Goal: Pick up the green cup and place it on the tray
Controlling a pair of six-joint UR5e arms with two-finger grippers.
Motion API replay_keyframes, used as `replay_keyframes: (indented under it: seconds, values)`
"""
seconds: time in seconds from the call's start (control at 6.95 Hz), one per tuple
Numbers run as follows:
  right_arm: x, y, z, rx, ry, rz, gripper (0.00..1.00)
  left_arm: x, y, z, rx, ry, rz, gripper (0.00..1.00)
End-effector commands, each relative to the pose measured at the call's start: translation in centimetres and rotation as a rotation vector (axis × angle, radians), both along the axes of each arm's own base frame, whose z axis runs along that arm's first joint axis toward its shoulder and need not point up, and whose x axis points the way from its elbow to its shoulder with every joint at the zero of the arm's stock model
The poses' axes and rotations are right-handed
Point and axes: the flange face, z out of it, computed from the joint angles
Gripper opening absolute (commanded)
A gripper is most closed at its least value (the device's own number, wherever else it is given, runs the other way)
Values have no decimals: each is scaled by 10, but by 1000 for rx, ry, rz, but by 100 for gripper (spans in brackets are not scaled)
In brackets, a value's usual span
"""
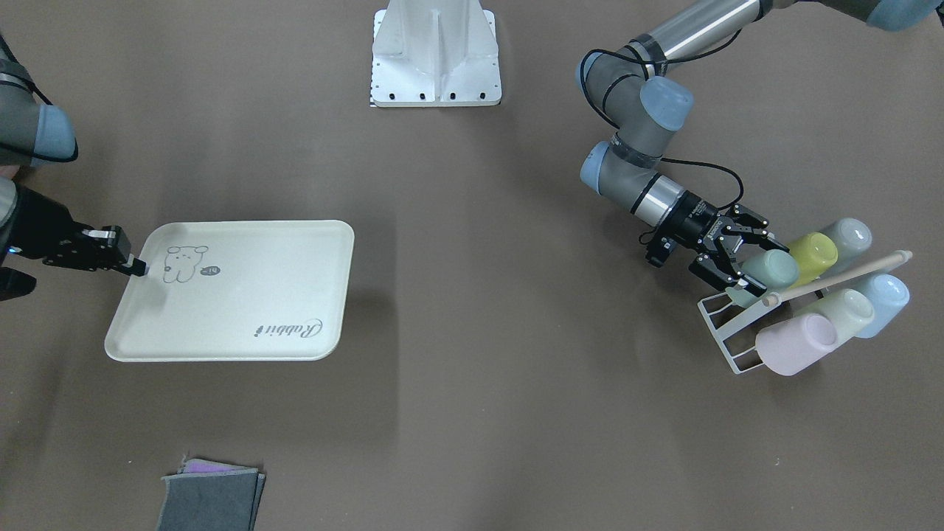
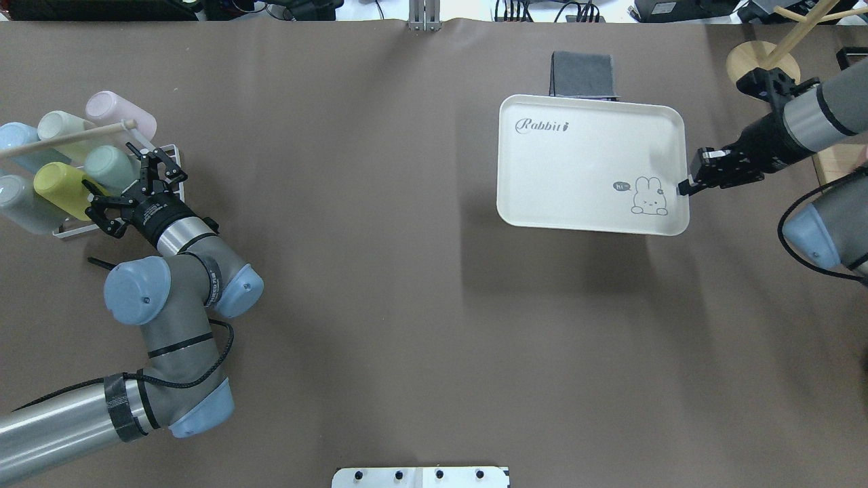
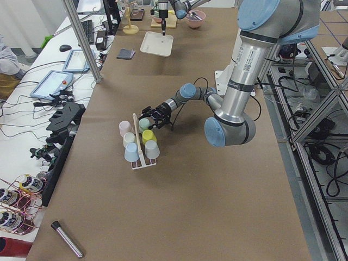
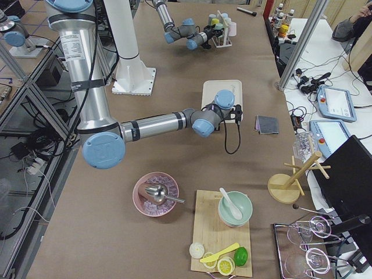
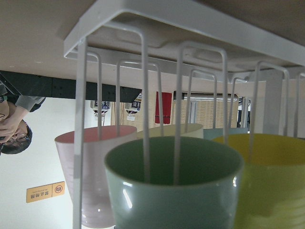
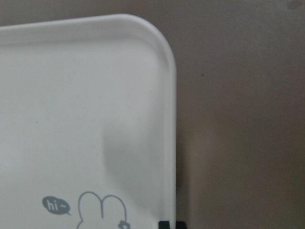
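Note:
The green cup point(image 1: 771, 269), a teal tumbler, stands upside down on a white wire rack point(image 1: 726, 324) among other cups, its mouth toward the rack's base. My left gripper point(image 1: 743, 254) is open, one finger on each side of the cup. In the overhead view the cup point(image 2: 108, 167) stands just beyond the left gripper point(image 2: 130, 186). The left wrist view looks into the cup's mouth point(image 5: 171, 191) past the rack wires point(image 5: 190, 19). The cream tray point(image 1: 243, 310) is held up above the table. My right gripper point(image 1: 136, 267) is shut on its rim by the rabbit drawing; the overhead view shows tray point(image 2: 576, 176) and gripper point(image 2: 685, 184).
The rack also holds a yellow-green cup point(image 1: 811, 254), a grey cup point(image 1: 848, 236), a blue cup point(image 1: 885, 295), a pale whitish-green cup point(image 1: 848, 313) and a pink cup point(image 1: 796, 343), under a wooden handle point(image 1: 841, 276). A grey cloth point(image 2: 583, 74) lies beyond the tray.

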Motion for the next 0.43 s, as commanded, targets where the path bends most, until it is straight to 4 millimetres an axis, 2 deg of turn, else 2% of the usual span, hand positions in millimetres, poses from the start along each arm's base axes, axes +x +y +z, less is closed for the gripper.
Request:
replay_keyframes:
  seconds: [0.0,0.29]
  values:
    - [-71,-19,-42,1,-11,-63,0,-1,2,3,-4,-8,0,88]
    - [-127,7,-71,-73,-24,-93,0,0,3,5,5,-3,-6,85]
